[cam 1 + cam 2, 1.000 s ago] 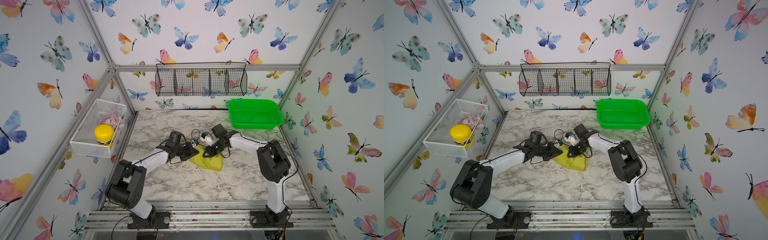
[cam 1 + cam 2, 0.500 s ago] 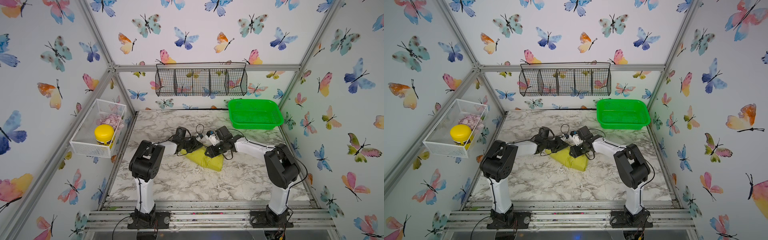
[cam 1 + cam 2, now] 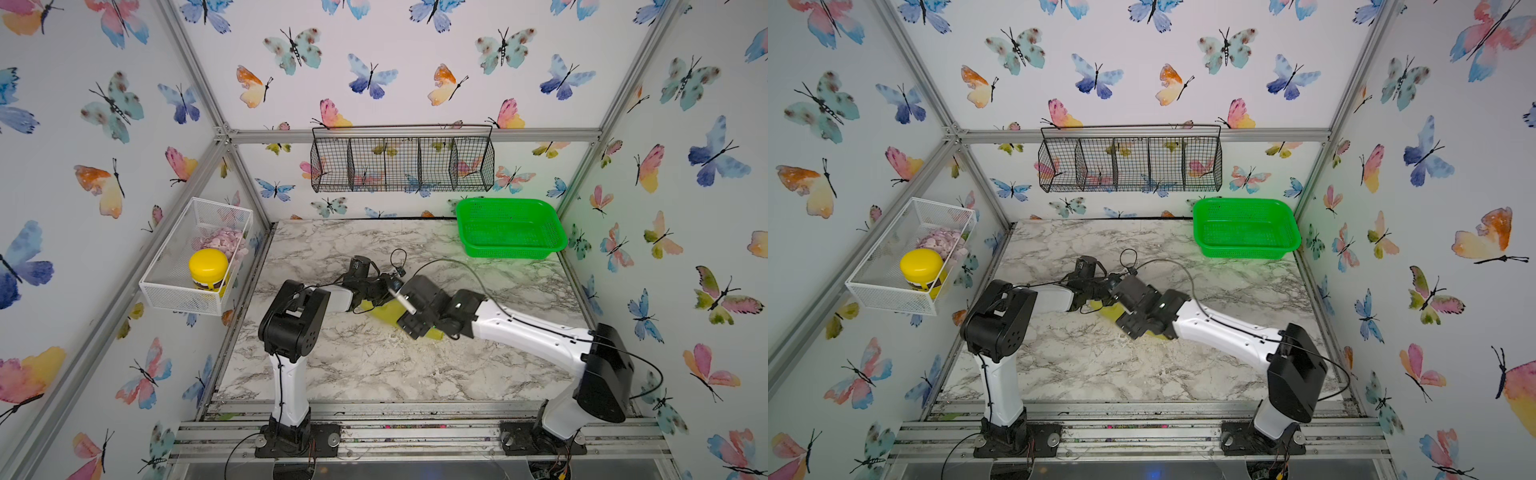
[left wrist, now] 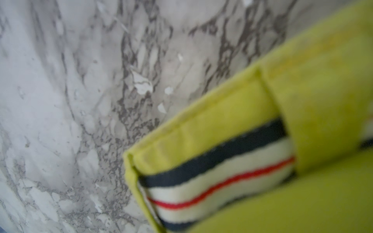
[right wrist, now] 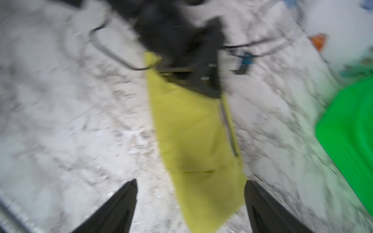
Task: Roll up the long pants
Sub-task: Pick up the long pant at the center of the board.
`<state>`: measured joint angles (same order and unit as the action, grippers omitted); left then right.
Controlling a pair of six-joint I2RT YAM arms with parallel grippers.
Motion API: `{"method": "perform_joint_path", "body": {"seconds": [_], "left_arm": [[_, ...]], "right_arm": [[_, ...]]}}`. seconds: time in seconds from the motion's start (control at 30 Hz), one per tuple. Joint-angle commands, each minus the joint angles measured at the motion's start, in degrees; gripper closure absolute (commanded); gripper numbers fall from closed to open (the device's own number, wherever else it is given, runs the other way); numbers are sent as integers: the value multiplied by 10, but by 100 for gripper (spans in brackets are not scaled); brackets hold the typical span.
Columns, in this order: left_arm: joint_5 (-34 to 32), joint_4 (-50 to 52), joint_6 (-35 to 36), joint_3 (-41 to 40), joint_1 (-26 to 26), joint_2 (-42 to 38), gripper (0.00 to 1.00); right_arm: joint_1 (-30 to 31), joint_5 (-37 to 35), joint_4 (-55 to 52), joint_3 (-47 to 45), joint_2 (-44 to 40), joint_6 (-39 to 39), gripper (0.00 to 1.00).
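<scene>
**Top views:** the long pants (image 3: 381,312), yellow-green soft cloth, lie mid-bench on the marble-patterned bench (image 3: 374,374). The two arm ends meet over them, so only slivers of cloth show in both top views (image 3: 1106,311). The left jaws are on the cloth's far end and the right jaws over its near end. I cannot tell either opening from here. The bright green plastic basket (image 3: 513,250) is at the far right corner, well apart.

**Left wrist:** close and soft-focus. It gives what the top views don't, the striped waistband (image 4: 218,171): black, cream, one thin red line, with a cloth flap folded across it, flat on the bench. The left jaws are not visible because cloth fills the near side. They are closed tight, and I judge them pinched on the waistband end.

**Right wrist:** motion-blurred. Only this view shows the whole shape, a narrow folded strip running away to the left jaws, which sit as a dark block on its far end. The right jaws are spread wide, one on each side of the strip's near end, and hold nothing.

**Handling (judgement):**
- The cloth is light, limp and thin, and not fragile.
- The layers likely slide on the smooth bench, and a loose fold will slump.
- Best hold is the strip's near end edge, pinching all layers.
- The waistband end is thicker and stiffer, so it makes a good anchor.
</scene>
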<state>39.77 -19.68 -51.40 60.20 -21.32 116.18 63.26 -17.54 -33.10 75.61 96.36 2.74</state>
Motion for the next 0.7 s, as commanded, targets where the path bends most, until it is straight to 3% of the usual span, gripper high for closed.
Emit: {"method": "perform_joint_path", "body": {"seconds": [0.0, 0.1, 0.3, 0.5, 0.67], "left_arm": [[-77, 163, 45, -50, 4, 86, 100], [-73, 159, 45, -56, 3, 80, 100], [-68, 151, 40, -61, 4, 77, 100], [-60, 146, 32, -58, 4, 85, 100], [-56, 145, 29, -60, 3, 80, 100]], "right_arm": [[-2, 29, -15, -28, 18, 74, 1], [3, 8, 14, -33, 36, 107, 0], [3, -142, 143, -54, 80, 171, 0], [-12, -137, 212, -46, 144, 208, 0], [-85, -108, 240, -69, 162, 191, 0]]}}
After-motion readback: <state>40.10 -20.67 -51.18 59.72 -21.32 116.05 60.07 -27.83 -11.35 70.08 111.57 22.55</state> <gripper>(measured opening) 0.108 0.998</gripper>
